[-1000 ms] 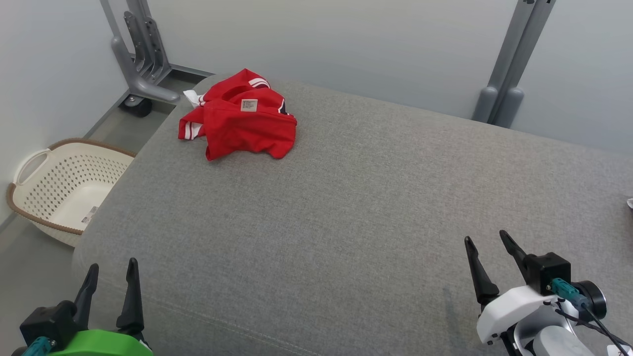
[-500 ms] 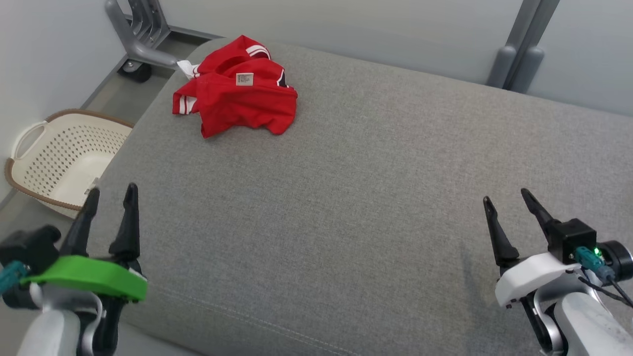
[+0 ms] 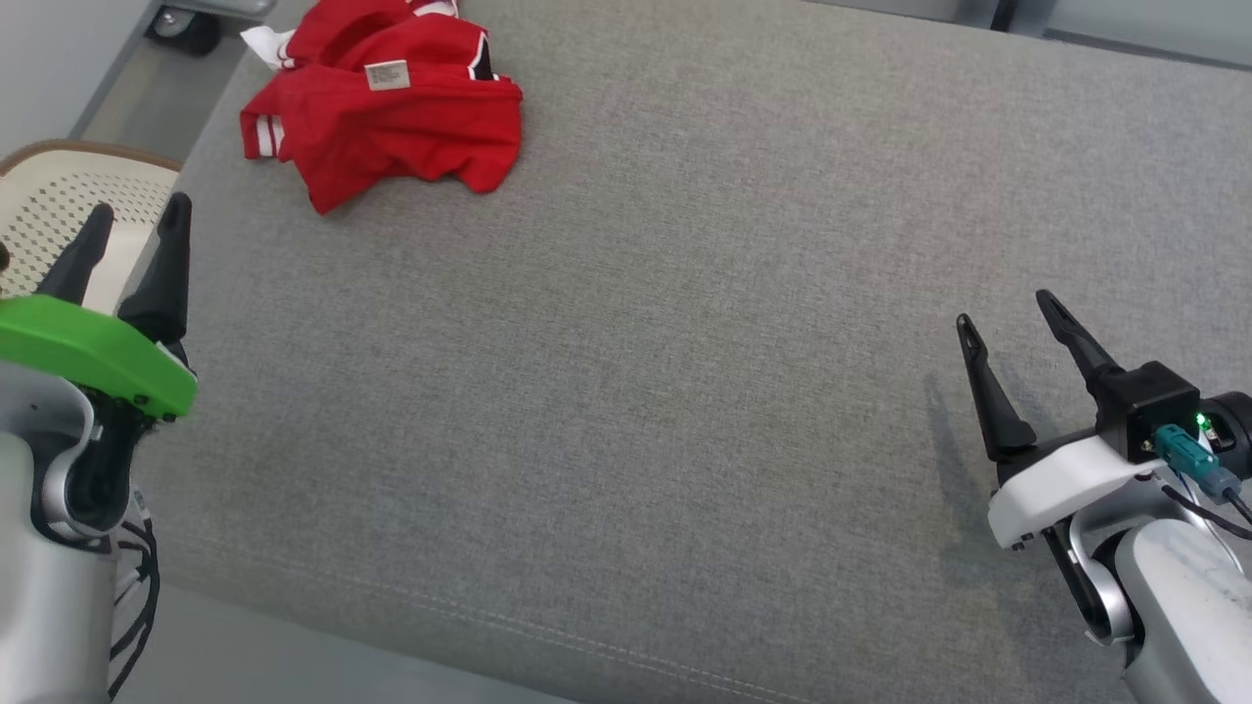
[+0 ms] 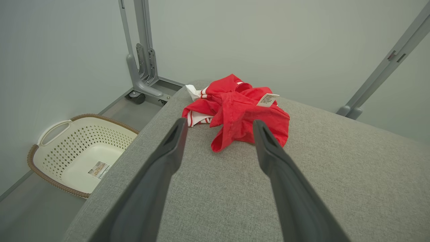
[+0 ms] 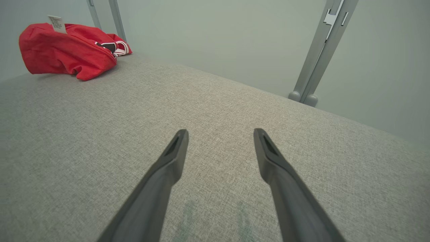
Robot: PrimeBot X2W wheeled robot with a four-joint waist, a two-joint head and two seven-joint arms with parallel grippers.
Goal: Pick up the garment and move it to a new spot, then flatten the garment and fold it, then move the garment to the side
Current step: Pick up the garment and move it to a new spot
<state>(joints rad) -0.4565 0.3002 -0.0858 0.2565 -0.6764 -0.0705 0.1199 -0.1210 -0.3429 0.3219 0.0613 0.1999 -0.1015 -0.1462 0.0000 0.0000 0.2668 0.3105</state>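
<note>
Garment (image 3: 381, 108), crumpled and cut off at the top, lies ahead of left gripper (image 3: 140, 205), well apart from right gripper (image 3: 1006, 308); both gape empty.

red garment (image 3: 391, 108) with white-striped cuffs on a grey cushion (image 3: 685, 342); cream perforated basket (image 4: 80, 158), brown rim.

One crumpled red garment with white-striped trim (image 3: 391, 117), bearing one white label (image 3: 388, 75). One grey fabric cushion top (image 3: 636, 391). One cream perforated plastic basket (image 4: 84, 137), brown-rimmed. Two grey metal uprights (image 4: 141, 50). Two dark-fingered grippers: left gripper (image 3: 138, 207), right gripper (image 3: 1005, 308).
</note>
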